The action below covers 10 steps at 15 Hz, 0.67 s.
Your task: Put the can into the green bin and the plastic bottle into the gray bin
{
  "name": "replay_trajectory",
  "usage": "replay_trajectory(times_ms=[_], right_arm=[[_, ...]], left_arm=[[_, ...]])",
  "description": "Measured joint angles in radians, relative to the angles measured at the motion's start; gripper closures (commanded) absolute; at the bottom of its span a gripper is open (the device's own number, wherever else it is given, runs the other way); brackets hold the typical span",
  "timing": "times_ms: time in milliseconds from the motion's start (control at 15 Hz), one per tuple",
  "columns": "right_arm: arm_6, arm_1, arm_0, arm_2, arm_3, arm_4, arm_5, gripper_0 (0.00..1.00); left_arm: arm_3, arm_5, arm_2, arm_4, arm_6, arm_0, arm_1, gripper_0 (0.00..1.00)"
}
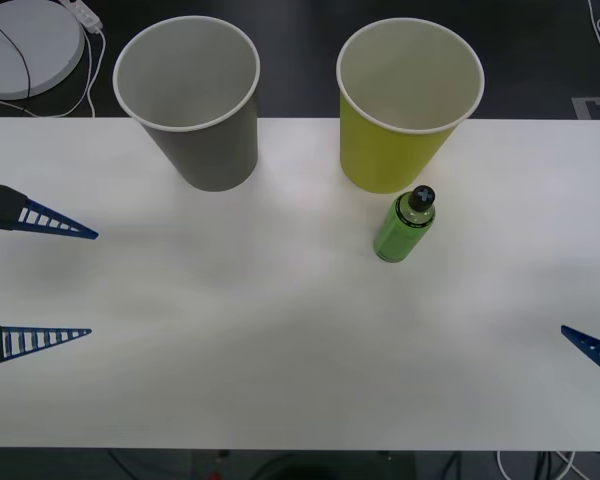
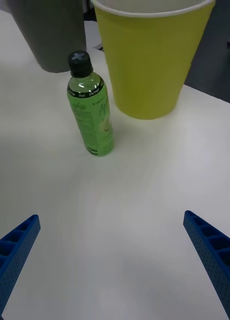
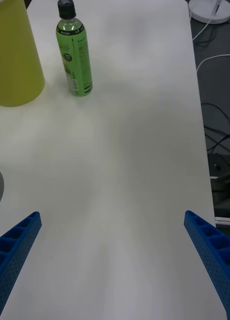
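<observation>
The small clear plastic bottle (image 1: pixel 405 227) of bright green liquid, with its black screw cap, stands upright on the white table (image 1: pixel 230 340) just in front of the large yellow-green paper cup, the green bin (image 1: pixel 405 110); it is not yet in the large gray paper cup, the gray bin (image 1: pixel 192 105), which stands well apart. So the bottle step looks undone. I see no can. The left gripper (image 1: pixel 40 280) and right gripper (image 2: pixel 115 260) hover spread wide, empty, near the table's sides.

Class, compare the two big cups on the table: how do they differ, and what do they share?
The gray bin is gray; the green bin is yellow-green. The gray bin stands alone, while the plastic bottle stands right beside the green bin. Both are upright, alike in size, white inside, with rolled rims.
</observation>
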Motion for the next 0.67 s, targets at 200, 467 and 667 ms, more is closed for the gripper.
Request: replay_trajectory(times_ms=[200,467,667], right_arm=[[0.051,0.001,-0.052,0.049,0.031,-0.046,-0.001,0.0],[0.239,0.003,-0.143,0.144,0.103,-0.166,-0.001,0.0],[0.307,0.015,-0.189,0.189,0.136,-0.187,-0.001,0.0]], left_arm=[[0.0,0.0,0.0,0.0,0.0,0.0,0.0,0.0],[0.0,0.0,0.0,0.0,0.0,0.0,0.0,0.0],[0.0,0.0,0.0,0.0,0.0,0.0,0.0,0.0]])
